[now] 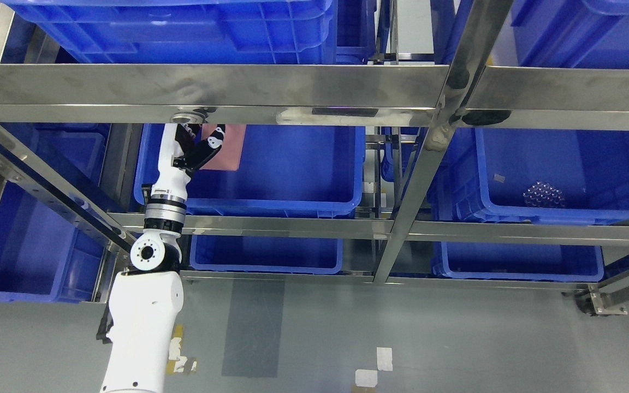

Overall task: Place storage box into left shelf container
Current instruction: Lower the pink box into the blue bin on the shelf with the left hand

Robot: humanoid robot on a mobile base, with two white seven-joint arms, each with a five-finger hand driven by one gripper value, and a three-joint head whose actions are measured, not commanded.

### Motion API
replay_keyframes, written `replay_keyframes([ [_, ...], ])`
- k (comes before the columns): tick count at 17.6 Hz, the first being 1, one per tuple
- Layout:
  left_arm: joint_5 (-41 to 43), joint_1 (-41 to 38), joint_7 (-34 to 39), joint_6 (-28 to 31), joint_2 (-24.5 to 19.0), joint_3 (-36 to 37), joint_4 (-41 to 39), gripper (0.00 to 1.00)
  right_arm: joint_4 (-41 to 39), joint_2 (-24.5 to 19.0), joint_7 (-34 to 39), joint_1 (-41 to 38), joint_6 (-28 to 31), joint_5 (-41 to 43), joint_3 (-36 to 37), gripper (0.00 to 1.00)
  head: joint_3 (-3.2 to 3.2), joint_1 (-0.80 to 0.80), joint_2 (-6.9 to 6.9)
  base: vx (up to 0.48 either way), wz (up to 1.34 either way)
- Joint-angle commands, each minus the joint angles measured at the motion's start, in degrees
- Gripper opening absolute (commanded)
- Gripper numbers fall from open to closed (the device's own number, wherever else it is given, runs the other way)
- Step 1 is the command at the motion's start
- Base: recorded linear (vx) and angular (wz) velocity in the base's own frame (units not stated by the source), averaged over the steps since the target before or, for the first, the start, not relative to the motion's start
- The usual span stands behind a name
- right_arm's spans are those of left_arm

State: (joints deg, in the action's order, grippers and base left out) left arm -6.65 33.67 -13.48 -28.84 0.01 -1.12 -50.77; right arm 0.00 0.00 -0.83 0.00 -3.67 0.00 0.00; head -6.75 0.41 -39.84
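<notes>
Left hand (201, 148) open by pink storage box (229, 147) in blue container (292, 185), under steel rail (205, 87).

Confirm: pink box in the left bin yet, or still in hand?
In the left bin. The left hand has let go of the pink storage box in the left blue bin; the steel rail hides its top.

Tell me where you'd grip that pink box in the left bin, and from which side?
Probably its lower-left edge, from below and the front. The pink storage box rests flat-faced in the left blue bin, its top hidden behind the shelf rail. The left hand has let go of it there.
</notes>
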Motion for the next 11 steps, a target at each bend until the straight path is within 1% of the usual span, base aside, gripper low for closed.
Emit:
replay_keyframes([
  [1, -0.3, 2.2, -0.4, -0.8, -1.0, 0.9, 11.9, 0.85, -1.0, 1.0, 0.0, 0.3, 0.0, 0.1, 0.2, 1.0, 0.0, 0.0, 0.0, 0.0, 0.0],
  [2, -0.4, 0.9, -0.4, -1.0, -1.0, 1.4, 9.7, 0.93, -1.0, 1.0, 0.0, 0.3, 0.0, 0.1, 0.2, 1.0, 0.0, 0.0, 0.0, 0.0, 0.0],
  [4, -0.4, -2.7, -0.3, -0.9, -1.0, 2.9, 5.3, 0.99, -1.0, 1.0, 0.0, 0.3, 0.0, 0.1, 0.2, 1.0, 0.0, 0.0, 0.0, 0.0, 0.0],
  [5, -0.4, -4.4, -0.1, -0.5, -1.0, 4.1, 3.2, 0.99, -1.0, 1.0, 0.0, 0.3, 0.0, 0.1, 0.2, 1.0, 0.0, 0.0, 0.0, 0.0, 0.0],
  [7, -0.4, -8.8, -0.1, 1.0, -1.0, 4.6, -5.5, 0.99, -1.0, 1.0, 0.0, 0.3, 0.0, 0.1, 0.2, 1.0, 0.0, 0.0, 0.0, 0.0, 0.0],
  [9, -0.9, -13.6, -0.1, 1.9, -1.0, 4.8, -17.1, 0.99, -1.0, 1.0, 0.0, 0.3, 0.0, 0.1, 0.2, 1.0, 0.0, 0.0, 0.0, 0.0, 0.0],
  [11, -3.6, -16.6, -0.1, 1.8, -1.0, 4.8, -26.3, 0.99, -1.0, 1.0, 0.0, 0.3, 0.0, 0.1, 0.2, 1.0, 0.0, 0.0, 0.0, 0.0, 0.0],
])
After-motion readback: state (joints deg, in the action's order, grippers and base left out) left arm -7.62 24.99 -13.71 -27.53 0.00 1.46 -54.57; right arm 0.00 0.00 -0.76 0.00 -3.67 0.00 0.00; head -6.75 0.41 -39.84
